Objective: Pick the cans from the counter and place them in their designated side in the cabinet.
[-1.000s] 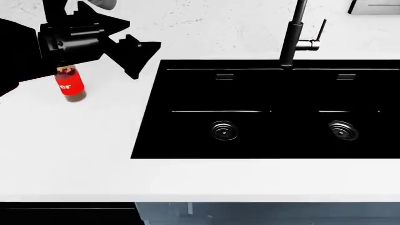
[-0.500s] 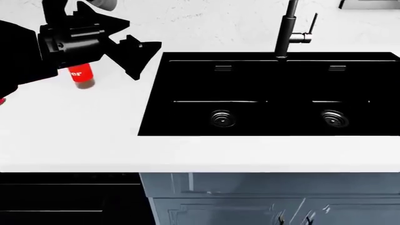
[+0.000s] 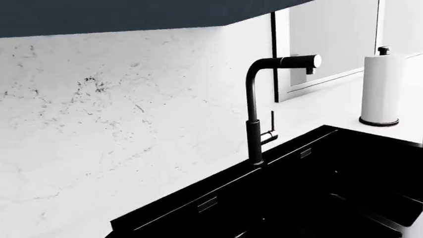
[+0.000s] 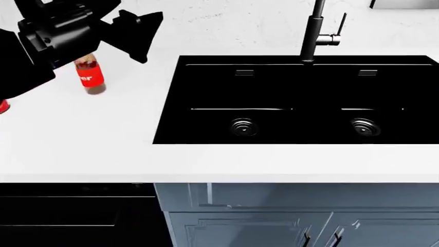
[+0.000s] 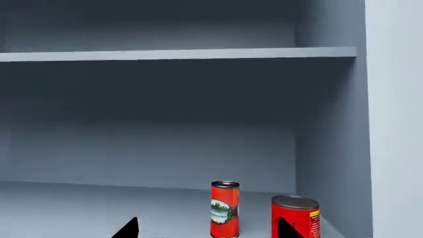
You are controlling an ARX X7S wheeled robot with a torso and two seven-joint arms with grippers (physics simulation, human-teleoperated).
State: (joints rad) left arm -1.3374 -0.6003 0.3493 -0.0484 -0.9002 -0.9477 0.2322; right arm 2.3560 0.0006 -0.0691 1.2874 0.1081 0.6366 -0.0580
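Here we see 2 cans inside the cabinet (image 5: pixel 330 124): the taller can (image 5: pixel 225 208) stands upright just beside the squatter can (image 5: pixel 295 216), which is near the side wall. Our right gripper (image 5: pixel 206 229) shows spread fingertips, holding nothing. Our left gripper (image 4: pixel 141 31) hangs over the counter (image 4: pixel 103 134), fingers parted, near a bottle (image 4: pixel 88 75).

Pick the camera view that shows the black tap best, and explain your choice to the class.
The left wrist view: the tap appears whole there, from its base at the sink up to its bent spout and side lever. The head view cuts off its top. The right wrist view shows only cabinet shelves and two cans, no tap.
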